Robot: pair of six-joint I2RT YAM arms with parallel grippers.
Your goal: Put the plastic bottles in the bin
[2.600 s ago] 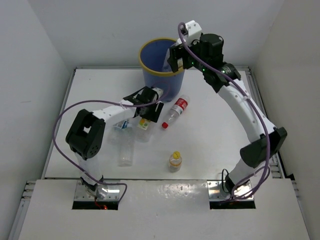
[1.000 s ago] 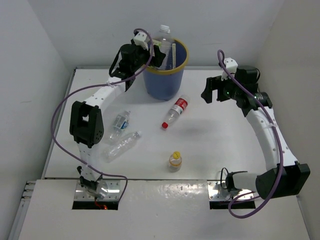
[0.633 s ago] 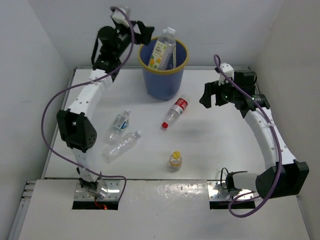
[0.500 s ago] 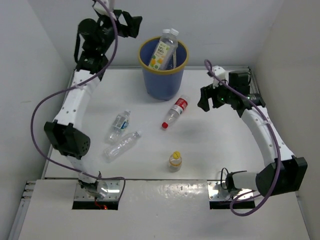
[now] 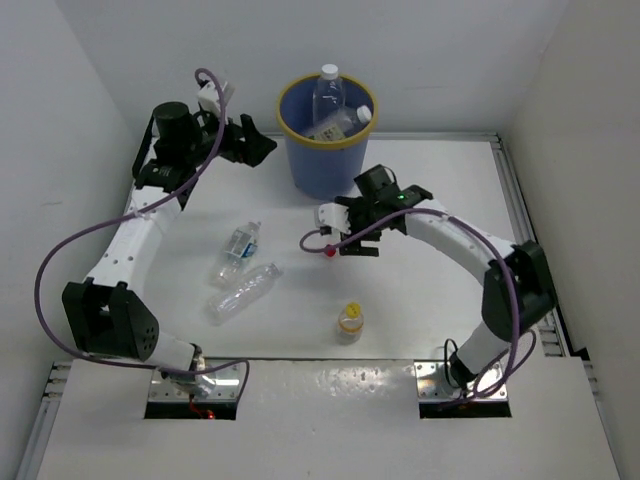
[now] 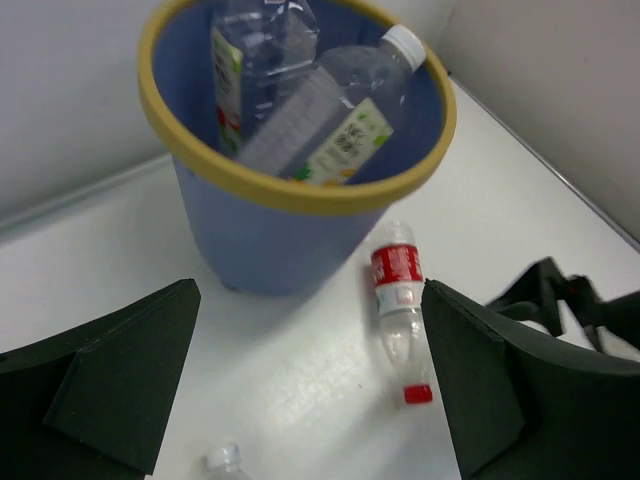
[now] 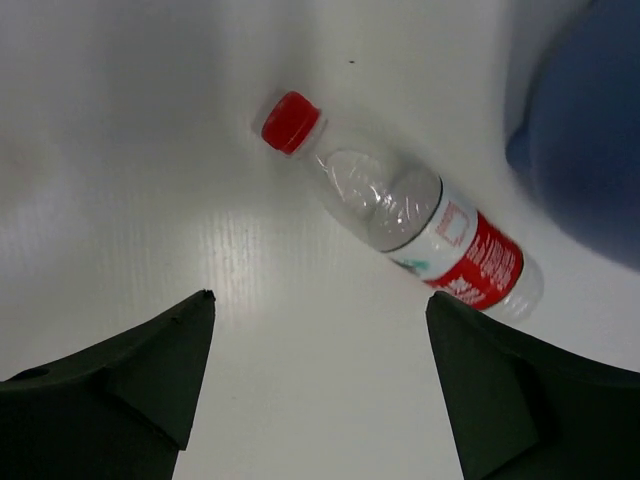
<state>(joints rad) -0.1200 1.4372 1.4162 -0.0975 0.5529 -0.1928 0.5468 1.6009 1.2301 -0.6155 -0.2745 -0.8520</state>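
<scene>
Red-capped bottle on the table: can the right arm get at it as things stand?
Probably yes. The right gripper hangs over the bottle with its jaws open, and nothing lies between them. The bin stands by the bottle's bottom end, but the bottle's middle is free.

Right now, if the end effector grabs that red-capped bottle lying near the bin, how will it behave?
The red-capped bottle looks empty and clear, so probably light. Its thin-looking walls may dent under a squeeze. Lying on its round side, it could roll if nudged.
</scene>
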